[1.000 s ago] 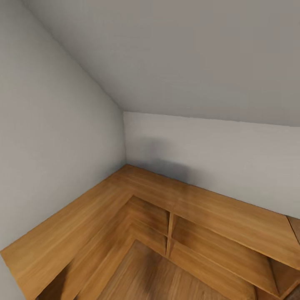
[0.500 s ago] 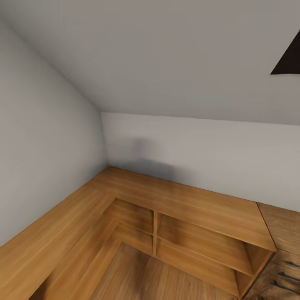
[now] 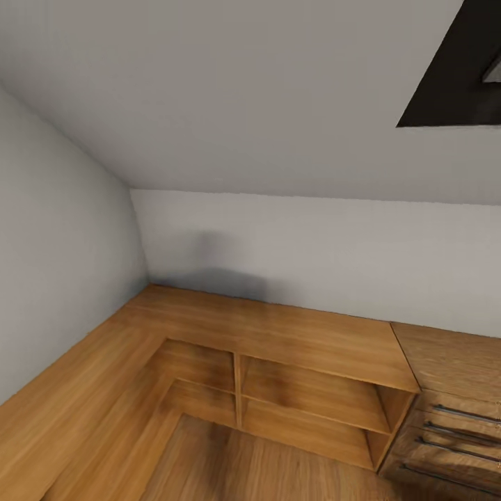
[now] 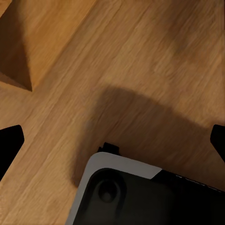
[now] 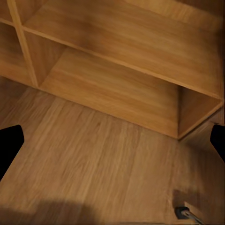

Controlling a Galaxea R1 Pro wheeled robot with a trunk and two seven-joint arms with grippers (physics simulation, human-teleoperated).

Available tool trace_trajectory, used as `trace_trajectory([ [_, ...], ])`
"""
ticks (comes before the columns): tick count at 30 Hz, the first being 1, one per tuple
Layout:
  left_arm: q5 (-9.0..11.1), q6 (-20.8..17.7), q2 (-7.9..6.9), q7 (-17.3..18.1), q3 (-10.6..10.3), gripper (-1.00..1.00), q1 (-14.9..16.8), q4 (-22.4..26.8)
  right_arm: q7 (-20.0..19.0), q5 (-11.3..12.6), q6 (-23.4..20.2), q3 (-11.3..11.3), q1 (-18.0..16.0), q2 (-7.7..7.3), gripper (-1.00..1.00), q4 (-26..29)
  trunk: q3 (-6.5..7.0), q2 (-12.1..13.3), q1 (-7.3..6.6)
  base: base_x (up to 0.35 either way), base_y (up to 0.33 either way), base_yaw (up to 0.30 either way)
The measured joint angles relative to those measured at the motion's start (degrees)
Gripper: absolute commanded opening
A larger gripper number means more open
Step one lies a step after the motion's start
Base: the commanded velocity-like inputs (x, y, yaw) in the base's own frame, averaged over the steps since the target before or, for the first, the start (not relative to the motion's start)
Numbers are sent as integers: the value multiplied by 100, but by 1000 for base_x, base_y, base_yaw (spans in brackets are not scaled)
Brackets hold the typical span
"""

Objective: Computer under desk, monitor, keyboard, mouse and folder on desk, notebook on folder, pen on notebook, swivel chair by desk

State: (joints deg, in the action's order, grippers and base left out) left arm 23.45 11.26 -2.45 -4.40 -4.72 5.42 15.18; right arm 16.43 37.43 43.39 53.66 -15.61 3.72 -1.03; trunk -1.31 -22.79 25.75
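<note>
I face a room corner with grey walls under a sloped ceiling. In the left wrist view, my left gripper [image 4: 113, 140] is open, its black fingertips [image 4: 9, 140] far apart over the wooden floor, with nothing between them. In the right wrist view, my right gripper [image 5: 113, 141] is also open and empty, its fingertips [image 5: 9, 143] spread above the floor in front of a low wooden shelf.
A low L-shaped wooden shelf unit [image 3: 278, 334] runs along both walls of the corner. A light wooden drawer chest [image 3: 452, 390] with metal handles adjoins it on the right. A dark ceiling opening [image 3: 452, 76] sits at upper right. My grey-and-black base [image 4: 140, 197] stands on the floor.
The head view has swung to the right, so the corner has slid left in the picture. The drawer chest and more of the dark ceiling opening have come into view.
</note>
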Motion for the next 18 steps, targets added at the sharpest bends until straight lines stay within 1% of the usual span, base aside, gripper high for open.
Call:
trace_trajectory([
  [3,0,0,0,0,-1,100,0,0,0,0,-1,0,-3,-2,100,0,0,0,0,0,271,-300],
  [6,0,0,-1,1,0,100,0,0,0,1,0,0,-4,-2,100,0,0,0,0,0,152,-300],
  [18,0,-1,3,2,6,100,0,-1,1,1,1,-2,-3,-6,100,0,0,0,0,0,15,-300],
])
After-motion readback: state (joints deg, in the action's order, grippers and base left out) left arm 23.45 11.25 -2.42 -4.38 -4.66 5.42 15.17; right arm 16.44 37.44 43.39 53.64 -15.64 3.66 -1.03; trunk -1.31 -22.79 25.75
